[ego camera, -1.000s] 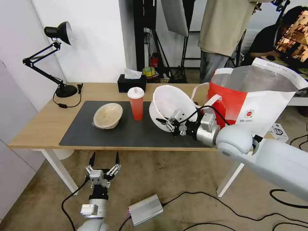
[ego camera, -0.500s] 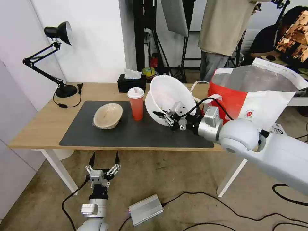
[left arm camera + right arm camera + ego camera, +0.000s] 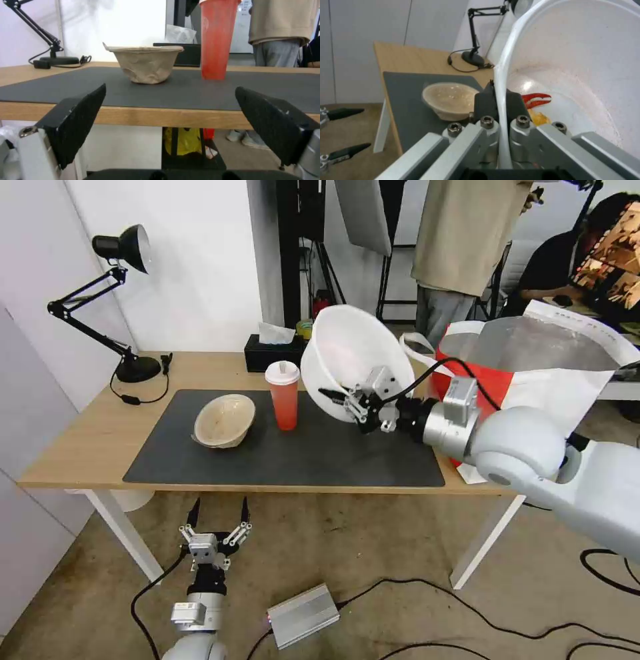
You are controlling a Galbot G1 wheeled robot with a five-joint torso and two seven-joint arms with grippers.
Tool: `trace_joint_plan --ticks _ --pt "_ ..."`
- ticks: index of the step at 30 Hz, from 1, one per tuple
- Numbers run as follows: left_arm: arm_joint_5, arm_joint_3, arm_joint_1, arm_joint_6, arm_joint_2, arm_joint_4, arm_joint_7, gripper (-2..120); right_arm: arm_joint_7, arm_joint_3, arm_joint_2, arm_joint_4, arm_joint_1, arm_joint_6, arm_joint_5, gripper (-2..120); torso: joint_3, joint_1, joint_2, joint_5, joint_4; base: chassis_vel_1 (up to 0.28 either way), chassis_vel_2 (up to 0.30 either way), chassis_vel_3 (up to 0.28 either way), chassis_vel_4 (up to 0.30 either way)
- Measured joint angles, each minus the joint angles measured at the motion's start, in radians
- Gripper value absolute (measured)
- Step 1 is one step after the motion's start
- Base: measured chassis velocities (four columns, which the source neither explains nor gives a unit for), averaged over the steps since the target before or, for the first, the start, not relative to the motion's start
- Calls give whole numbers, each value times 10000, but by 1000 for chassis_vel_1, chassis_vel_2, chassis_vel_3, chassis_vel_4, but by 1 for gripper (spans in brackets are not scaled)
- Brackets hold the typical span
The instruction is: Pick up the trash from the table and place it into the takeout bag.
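My right gripper [image 3: 341,400] is shut on the rim of the large white bowl [image 3: 350,350], which hangs tilted on edge above the dark mat, left of the takeout bag [image 3: 527,380]. Up close, the bowl [image 3: 586,75] holds a red crayfish claw [image 3: 536,98], and its rim is pinched between my right gripper's [image 3: 500,98] fingers. The red cup [image 3: 283,395] and the beige bowl [image 3: 225,420] stand on the mat. My left gripper [image 3: 218,515] hangs open below the table's front edge. The left wrist view faces the beige bowl [image 3: 146,63] and the cup [image 3: 216,40] between that gripper's [image 3: 170,115] fingers.
A black tissue box [image 3: 273,352] sits at the back of the table [image 3: 87,440] and a black desk lamp [image 3: 120,300] at its back left. A silver box [image 3: 303,617] and cables lie on the floor. People stand behind the bag.
My right arm has lifted the white bowl up off the mat and carried it higher, still tilted. The left arm, cup and beige bowl have stayed put.
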Motion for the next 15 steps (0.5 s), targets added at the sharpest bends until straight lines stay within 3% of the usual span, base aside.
trace_joint_plan --ticks 15 --pt "69 64 -52 -4 2 148 4 100 30 245 -579 214 459 -12 411 0 0 0 0 1 -1 0 0 0 0"
